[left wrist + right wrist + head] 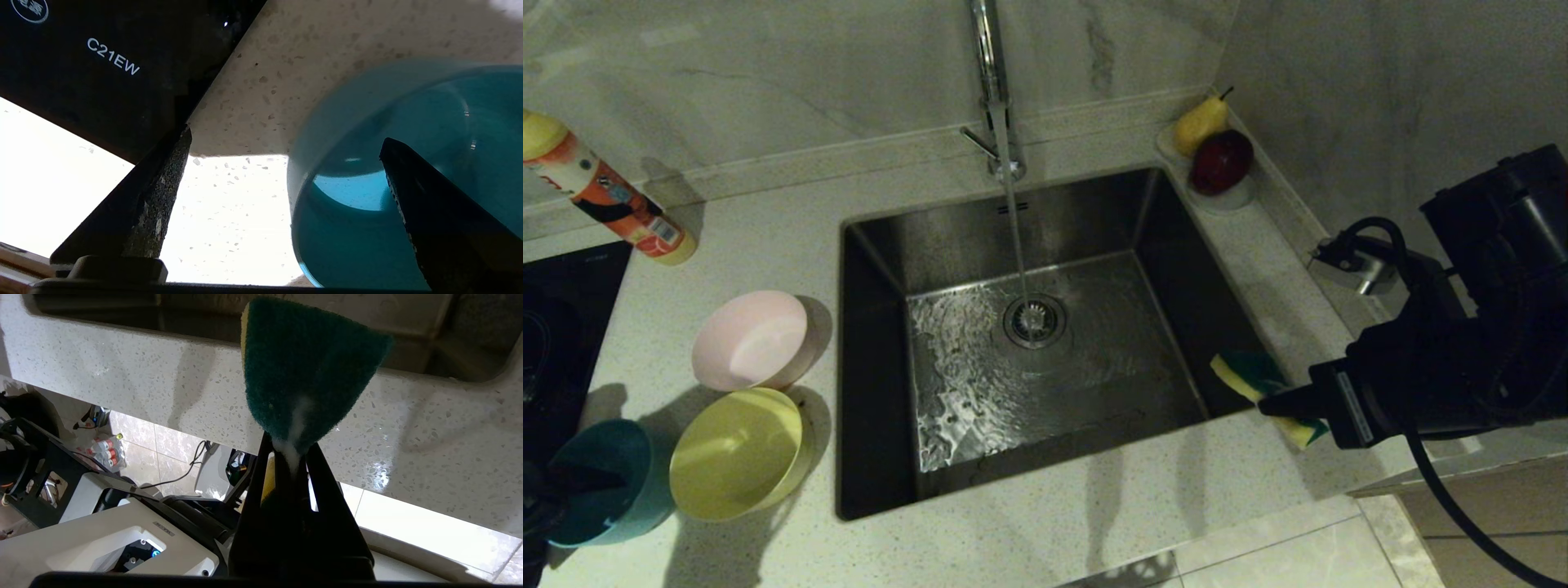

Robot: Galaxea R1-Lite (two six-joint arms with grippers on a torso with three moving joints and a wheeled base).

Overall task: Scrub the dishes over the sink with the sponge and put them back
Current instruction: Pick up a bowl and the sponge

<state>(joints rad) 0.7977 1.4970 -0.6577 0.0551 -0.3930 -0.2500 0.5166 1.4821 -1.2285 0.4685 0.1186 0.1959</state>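
1. The sponge [1262, 384] is sitting clamped in the right end effector [291, 451], whose fingers are pinching tight around its middle, above the tabletop [1094, 506] at the near right corner of the sink [1045, 343].
2. The sponge is sticking out past the fingertips toward the sink, its long axis following the fingers, its green scouring face [306, 367] turned to the wrist camera and the yellow foam showing along one edge.
3. The left end effector [282, 163] is standing wide open at the near left edge of the tabletop, holding nothing.
4. One finger [429, 212] is reaching inside the blue bowl [605, 482] and the other [159, 192] is outside it, so the bowl's wall is lying between them; contact cannot be told.
5. The blue bowl is sitting tilted just beside the yellow bowl [739, 453], with the pink bowl [752, 339] behind them, all left of the sink.
6. Water is running from the faucet [992, 90] onto the drain [1035, 320].
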